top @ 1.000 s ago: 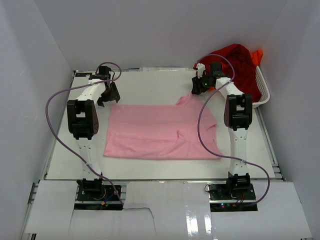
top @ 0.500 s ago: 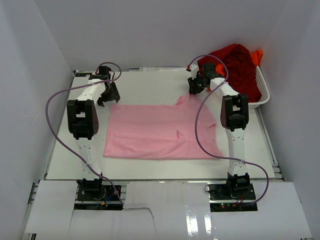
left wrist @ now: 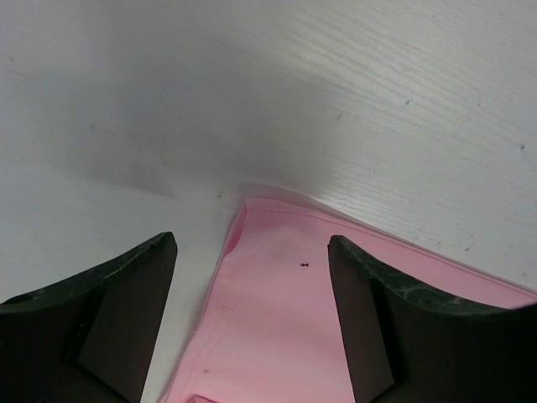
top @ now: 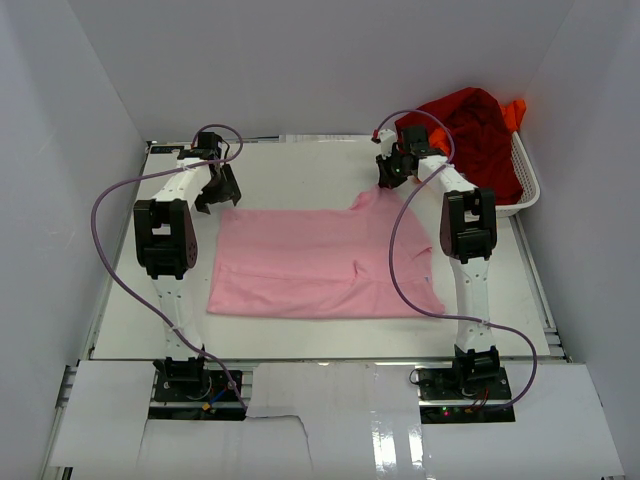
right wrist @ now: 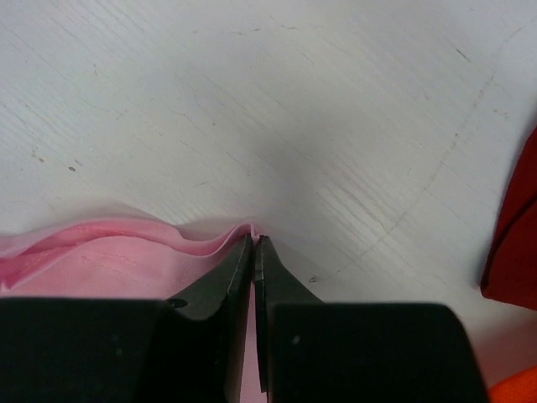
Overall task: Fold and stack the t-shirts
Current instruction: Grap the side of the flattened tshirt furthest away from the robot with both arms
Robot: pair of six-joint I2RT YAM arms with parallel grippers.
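A light pink t-shirt (top: 320,262) lies spread flat in the middle of the table. My right gripper (top: 386,182) is shut on its far right corner (right wrist: 239,235), pinching the cloth edge between the fingertips. My left gripper (top: 215,200) stands open over the far left corner (left wrist: 277,277) of the pink shirt, one finger on each side of it. A dark red t-shirt (top: 478,135) is heaped in the basket at the far right, with a bright orange t-shirt (top: 515,113) showing behind it.
A white plastic mesh basket (top: 528,183) sits at the far right edge of the table. White walls close in on the left, back and right. Purple cables loop from both arms.
My right gripper moved a little to the far left onto the shirt's corner and closed on it. The left arm has stayed still.
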